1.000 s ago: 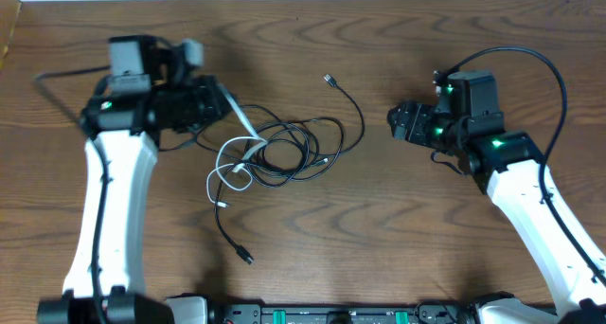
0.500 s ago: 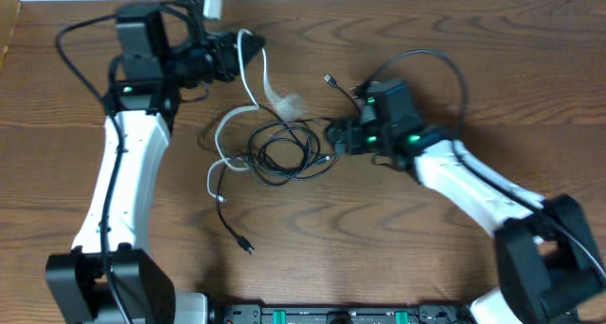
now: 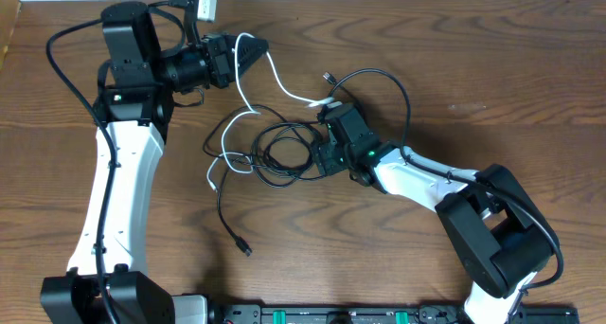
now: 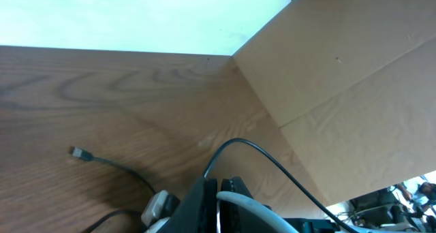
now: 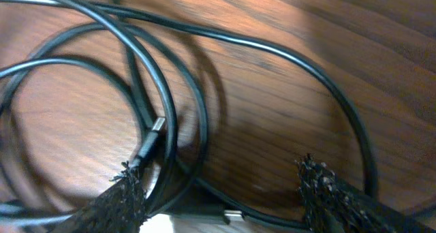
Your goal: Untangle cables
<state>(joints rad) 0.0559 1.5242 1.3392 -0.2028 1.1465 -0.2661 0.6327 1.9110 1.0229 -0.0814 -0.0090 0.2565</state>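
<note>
My left gripper (image 3: pixel 254 49) is held up at the far left and is shut on the white cable (image 3: pixel 275 78). That cable runs right to a white plug (image 3: pixel 317 104) and also loops down into the tangle. In the left wrist view the jaws (image 4: pixel 216 185) pinch the white cable (image 4: pixel 242 203). The black cables (image 3: pixel 284 153) lie coiled in mid-table. My right gripper (image 3: pixel 320 158) is down on the coil's right side. Its open fingers (image 5: pixel 126 199) straddle several black cable strands (image 5: pixel 170 117) and a metal plug tip (image 5: pixel 153 134).
One black plug end (image 3: pixel 329 78) lies just behind the right wrist, and it also shows in the left wrist view (image 4: pixel 80 152). Another black plug end (image 3: pixel 246 251) trails toward the front edge. A cardboard wall (image 4: pixel 340 90) stands at the table's side, and the right arm's own thick wire (image 3: pixel 402 92) arcs above it.
The left gripper lifted the white cable up and back, drawing it out of the pile. The right arm swung in from the right and lowered onto the black coil.
</note>
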